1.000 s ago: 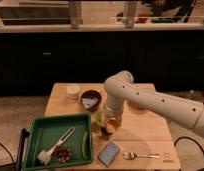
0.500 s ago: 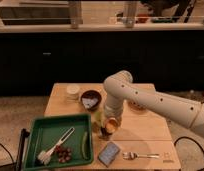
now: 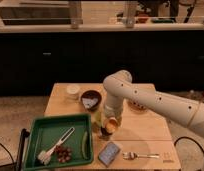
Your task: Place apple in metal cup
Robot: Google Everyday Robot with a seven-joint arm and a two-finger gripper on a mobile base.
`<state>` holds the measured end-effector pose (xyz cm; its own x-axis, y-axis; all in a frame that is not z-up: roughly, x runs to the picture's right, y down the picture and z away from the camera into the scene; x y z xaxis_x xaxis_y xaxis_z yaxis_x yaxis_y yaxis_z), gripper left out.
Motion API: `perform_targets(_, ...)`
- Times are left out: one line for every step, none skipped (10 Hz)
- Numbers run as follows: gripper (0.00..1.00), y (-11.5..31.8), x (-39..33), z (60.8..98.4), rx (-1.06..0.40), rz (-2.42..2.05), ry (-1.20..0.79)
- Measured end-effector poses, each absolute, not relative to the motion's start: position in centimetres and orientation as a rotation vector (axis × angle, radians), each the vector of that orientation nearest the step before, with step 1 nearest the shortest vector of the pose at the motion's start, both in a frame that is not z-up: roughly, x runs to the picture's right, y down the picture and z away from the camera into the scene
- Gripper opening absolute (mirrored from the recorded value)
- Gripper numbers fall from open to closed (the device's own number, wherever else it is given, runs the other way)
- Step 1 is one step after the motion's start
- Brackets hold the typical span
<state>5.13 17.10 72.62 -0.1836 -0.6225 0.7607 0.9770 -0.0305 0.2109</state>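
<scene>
Placing step: tool at apple, grip undeterminable. Metal cup at apple's 7 o'clock on tabletop. Next: release, move away.

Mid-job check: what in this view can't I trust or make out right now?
Camera view:
- hand, right of the green tray: its hold on the apple is masked by the arm.
- metal cup: mostly covered by hand and apple.
- dish behind the arm: partly hidden.
- dark lumps in the tray: too small to name.
</scene>
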Motion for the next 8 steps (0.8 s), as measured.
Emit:
perform_targets(0.00,17.1,5.2,72.6,-0.562,-1.577,-0.860)
perform_targets(0.02,17.1,5.3,72.7,-0.562,-1.580,-0.865)
perform_targets(0.11,17.1,5.2,72.8,-0.565,-1.582,-0.863)
perform_targets(0.20,17.1,4.8,72.9,-0.567,-1.584,-0.863)
perform_targets(0.30,17.1,4.4,73.0,-0.570,-1.587,-0.864)
perform_targets(0.40,17.1,4.2,73.1,-0.570,-1.588,-0.865)
perform_targets(0.50,17.0,4.1,73.3,-0.571,-1.587,-0.865)
perform_targets(0.58,17.0,3.9,73.3,-0.571,-1.589,-0.867)
